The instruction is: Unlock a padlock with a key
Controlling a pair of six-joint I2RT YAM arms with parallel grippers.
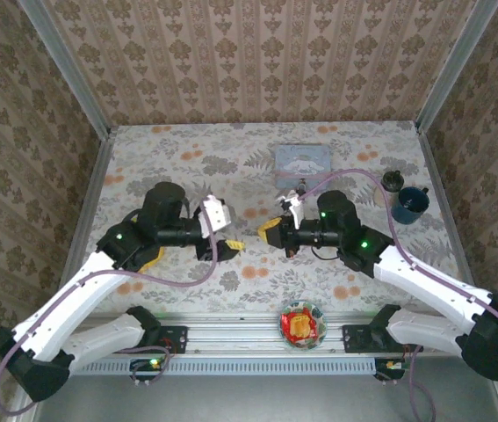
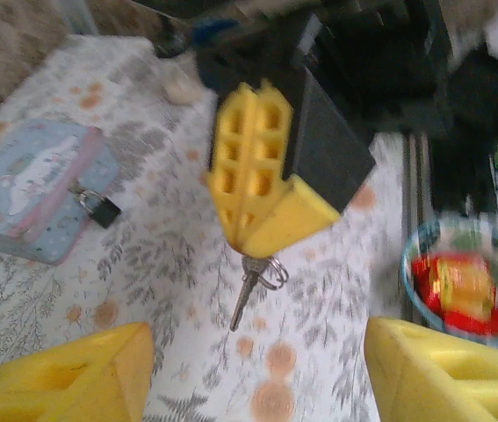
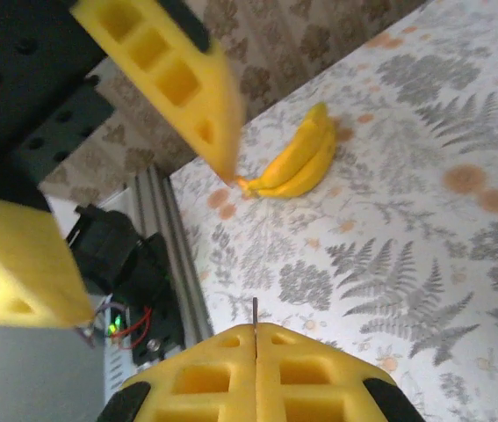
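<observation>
Top external view: two white-and-black arms reach inward over a floral-patterned table [image 1: 178, 149] and meet nose to nose near its centre. The left gripper [image 1: 227, 243] points toward 3 o'clock; the right gripper [image 1: 275, 233] points toward 9 o'clock, just beside it. A light blue tin [image 1: 301, 160] lies at 12 o'clock from the right gripper. Toward 2 o'clock from that gripper stand a dark round-lidded jar [image 1: 393, 181] and a blue cup [image 1: 409, 204]. At 6 o'clock, by the near rail, sits a glass bowl [image 1: 285, 327] of red and yellow wrapped items.

Left wrist view: the left gripper's yellow fingers [image 2: 64, 374] stand wide apart at the bottom corners — released, with nothing between them. Facing the camera, the right gripper's yellow fingers [image 2: 257, 167] are pressed together, clenched on a small silvery key [image 2: 247, 294]. The key sticks out nearly level toward 6 o'clock with a wire ring at its head, above the table. The padlock [image 2: 99, 207] — tiny, dark-bodied, with a thin silvery shackle — hangs at the latch on the tin's front side, touching it.

Right wrist view: a thin metal sliver shows in the seam of the closed right fingers. A yellow banana-shaped object [image 3: 297, 163] lies on the table toward 12 o'clock.
</observation>
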